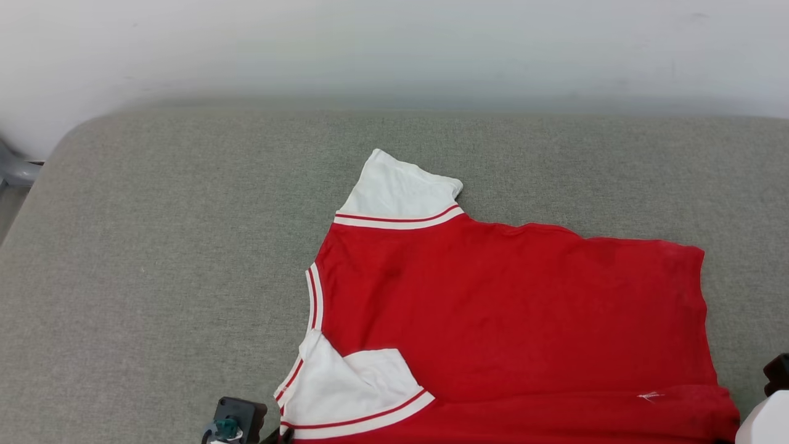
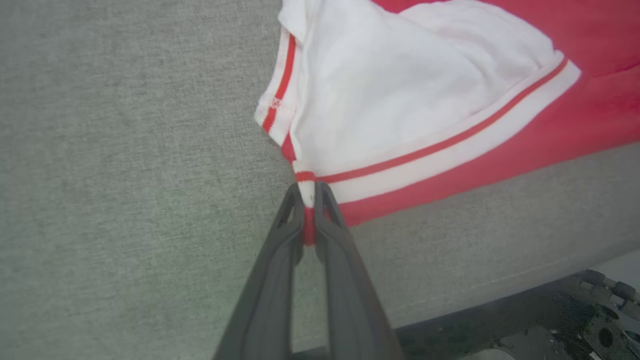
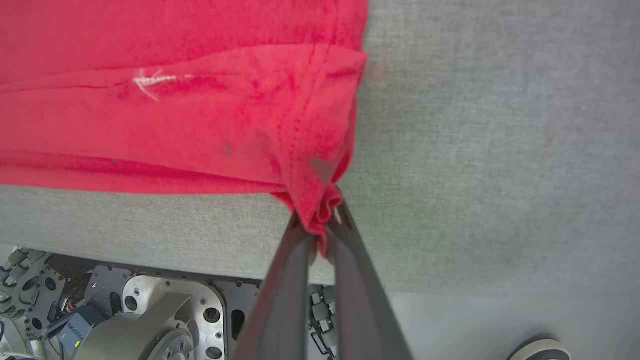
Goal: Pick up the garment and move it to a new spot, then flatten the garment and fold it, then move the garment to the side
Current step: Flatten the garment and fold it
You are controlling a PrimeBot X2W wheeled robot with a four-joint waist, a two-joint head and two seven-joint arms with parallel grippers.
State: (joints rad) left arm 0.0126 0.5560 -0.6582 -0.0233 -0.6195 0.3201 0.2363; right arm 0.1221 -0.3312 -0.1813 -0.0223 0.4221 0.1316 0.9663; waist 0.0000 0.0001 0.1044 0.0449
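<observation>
Task's thing: the red jersey T-shirt with white short sleeves and red-and-white striped trim (image 1: 511,308) lies plain side up on the grey woven cushion (image 1: 154,277). It fills the lower centre and lower right of the head view, its near edge at the bottom border.
Left pincer: the left gripper (image 2: 309,200), fingers narrow, pinches the striped trim at the corner of the near white sleeve (image 2: 400,100), mid-frame in the left wrist view.
Right pincer: the right gripper (image 3: 320,220), fingers narrow, pinches the bunched red hem corner at the centre of the right wrist view.
Step in hand: probably flattening, or the start of the fold; I cannot tell which.
Next move: calls for both grippers to open and let go of the held edge.
Count: one T-shirt; two sleeves, the far white sleeve (image 1: 397,188) in the upper middle of the head view; two grippers; one cushion.
</observation>
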